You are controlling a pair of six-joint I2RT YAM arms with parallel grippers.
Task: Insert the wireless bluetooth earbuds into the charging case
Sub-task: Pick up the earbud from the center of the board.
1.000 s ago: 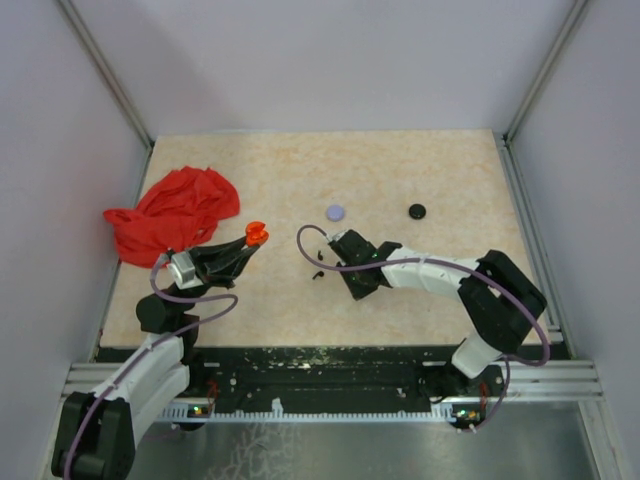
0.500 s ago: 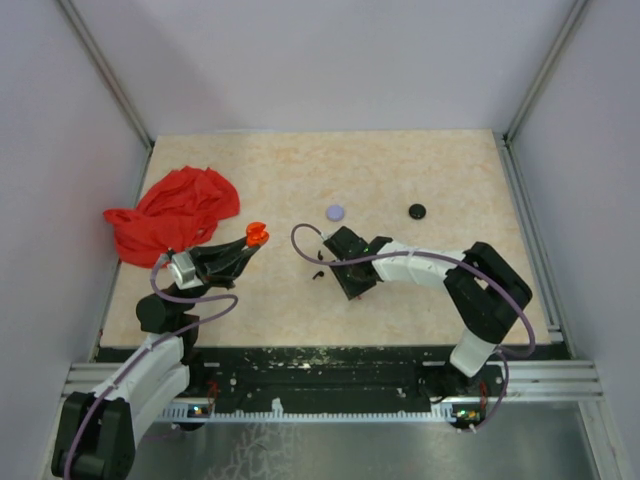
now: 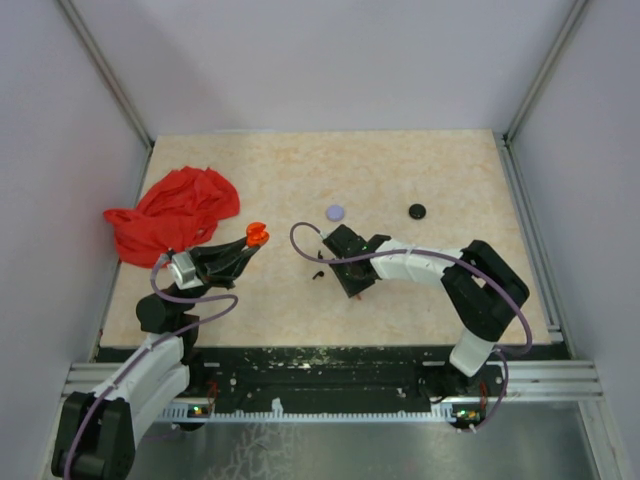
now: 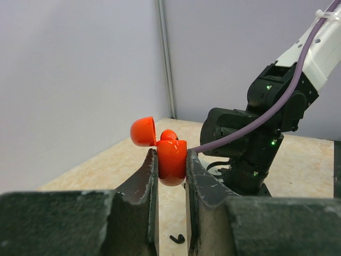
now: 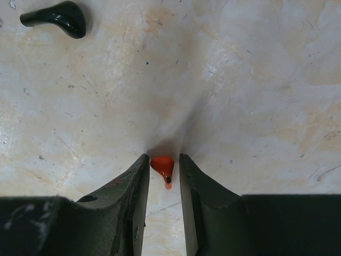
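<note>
Left gripper [image 4: 171, 166] clamping charging case [image 4: 171, 153], wrist view reveals earbud [image 5: 161, 164] inside right gripper [image 5: 163, 157]

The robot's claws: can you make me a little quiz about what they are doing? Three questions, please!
1. Pick one: what does the left claw hold?
A. the red cloth
B. the orange charging case
C. the black disc
2. True or false: the case's lid is shut.
3. Short answer: an orange earbud lies between the right claw's fingers. What colour is the other earbud on the table?

Key: 1 B; 2 false; 3 black.
</note>
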